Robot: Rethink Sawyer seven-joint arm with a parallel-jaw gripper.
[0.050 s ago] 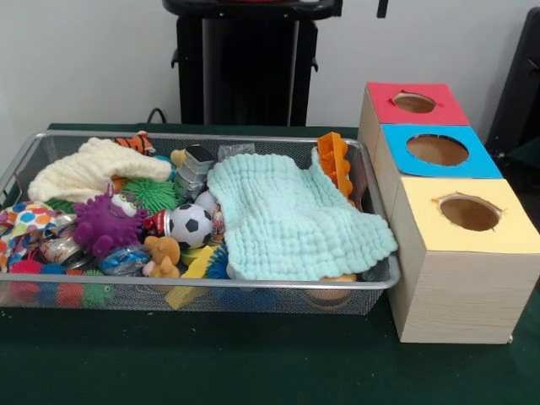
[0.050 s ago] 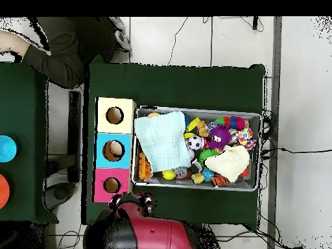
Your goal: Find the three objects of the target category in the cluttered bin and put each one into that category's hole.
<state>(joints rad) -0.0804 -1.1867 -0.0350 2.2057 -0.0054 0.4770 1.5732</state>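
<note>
Red arm (image 2: 152, 235) sat drawn back at its base; gripper visible and open. Wire bin (image 1: 381, 285) was packed w/ toys; mint cloth (image 1: 291, 221) draped over the right half, prob. hiding targets. Soccer ball (image 1: 190, 225) lay beside it. Hole boxes (image 1: 456, 253) touched the bin, close for drops.

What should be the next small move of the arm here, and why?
Probably lift the mint cloth aside first. It covers much of the wire bin beside the three boxes, with toys showing only at its edges, such as the orange piece. The arm sits drawn back, so nothing is held yet.
</note>
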